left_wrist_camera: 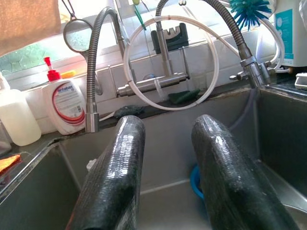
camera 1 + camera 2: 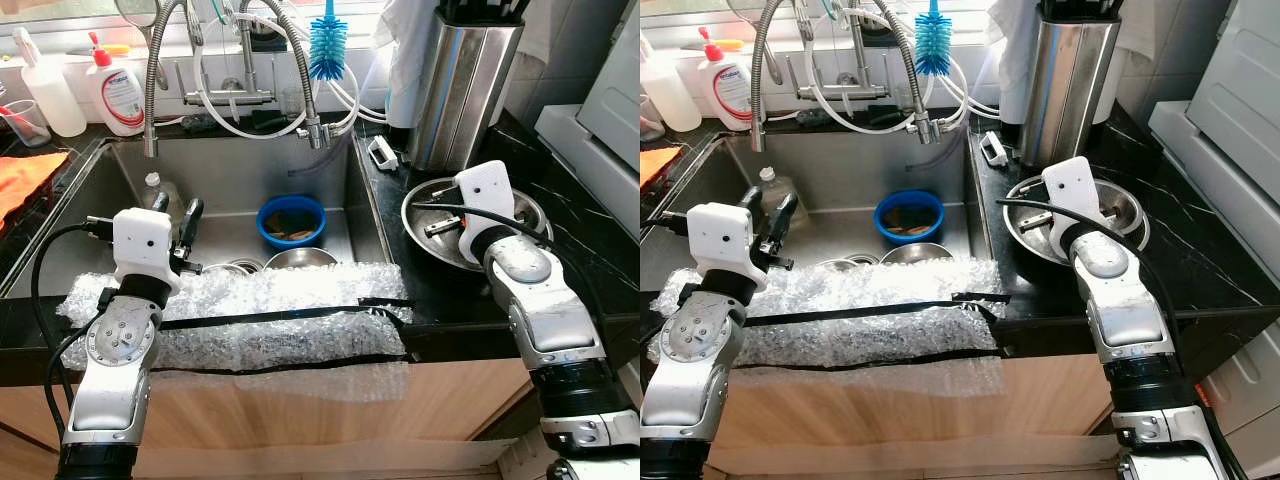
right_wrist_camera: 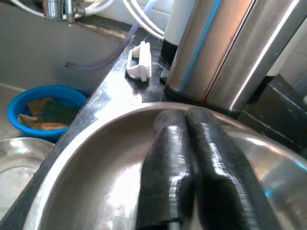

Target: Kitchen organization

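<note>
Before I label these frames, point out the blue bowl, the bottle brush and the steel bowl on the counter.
blue bowl [image 2: 318, 215]: left eye view, right rim.
bottle brush [image 2: 327, 50]: left eye view, blue bristles.
steel bowl [image 2: 416, 205]: left eye view, left rim.

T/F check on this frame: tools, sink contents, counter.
1. The left tool is open over the sink. True.
2. The right tool is open. False: its fingers are pressed together, above the steel bowl on the counter.
3. The blue bowl sits on the counter. False: it is inside the sink.
4. Bubble wrap covers the sink's front edge. True.
5. The bottle brush is red. False: blue.
</note>
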Tool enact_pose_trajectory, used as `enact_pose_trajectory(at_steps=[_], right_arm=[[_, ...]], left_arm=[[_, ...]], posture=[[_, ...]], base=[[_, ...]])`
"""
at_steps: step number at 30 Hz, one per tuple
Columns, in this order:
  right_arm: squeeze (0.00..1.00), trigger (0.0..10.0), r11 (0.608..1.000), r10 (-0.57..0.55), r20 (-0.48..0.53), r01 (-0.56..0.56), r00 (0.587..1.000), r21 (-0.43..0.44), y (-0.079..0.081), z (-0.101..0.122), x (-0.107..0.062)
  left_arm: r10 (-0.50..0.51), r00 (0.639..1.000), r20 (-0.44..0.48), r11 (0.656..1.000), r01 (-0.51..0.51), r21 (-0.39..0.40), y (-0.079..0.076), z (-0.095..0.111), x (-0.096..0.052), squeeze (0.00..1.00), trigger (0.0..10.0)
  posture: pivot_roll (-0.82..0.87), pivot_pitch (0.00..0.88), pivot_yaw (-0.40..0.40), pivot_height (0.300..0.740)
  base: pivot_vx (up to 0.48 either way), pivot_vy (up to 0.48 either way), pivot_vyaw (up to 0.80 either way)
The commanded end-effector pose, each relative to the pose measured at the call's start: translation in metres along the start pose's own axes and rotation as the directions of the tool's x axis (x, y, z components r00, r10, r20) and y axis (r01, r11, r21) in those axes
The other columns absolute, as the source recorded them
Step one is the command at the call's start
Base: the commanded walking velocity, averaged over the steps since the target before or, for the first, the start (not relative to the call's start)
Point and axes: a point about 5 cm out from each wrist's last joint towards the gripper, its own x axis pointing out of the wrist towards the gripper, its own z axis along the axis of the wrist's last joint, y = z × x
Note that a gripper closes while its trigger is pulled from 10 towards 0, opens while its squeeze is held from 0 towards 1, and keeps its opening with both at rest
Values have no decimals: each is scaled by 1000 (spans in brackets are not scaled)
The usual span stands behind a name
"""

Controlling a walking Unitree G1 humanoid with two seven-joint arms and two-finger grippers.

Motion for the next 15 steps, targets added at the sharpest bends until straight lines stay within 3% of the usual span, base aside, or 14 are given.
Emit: enact_pose_trajectory(at_steps=[1,10,15], right_arm=[[1000,10000,1000,22,57,-22,998,-8,0,22,-1],[1000,10000,984,49,-45,-56,998,-170,5,17,-2],[1000,10000,978,64,-73,-77,995,-194,7,16,-4]], left_arm=[[-1,1000,-6,1000,1,8,0,0,3,0,10000],[-11,1000,-12,1000,11,5,-2,-1,3,0,10000],[-16,1000,-15,1000,16,3,-2,-2,3,0,10000]], posture=[[-103,0,46,740],[-104,0,46,740],[-103,0,44,740]], base=[[0,0,0],[0,0,0],[0,0,0]])
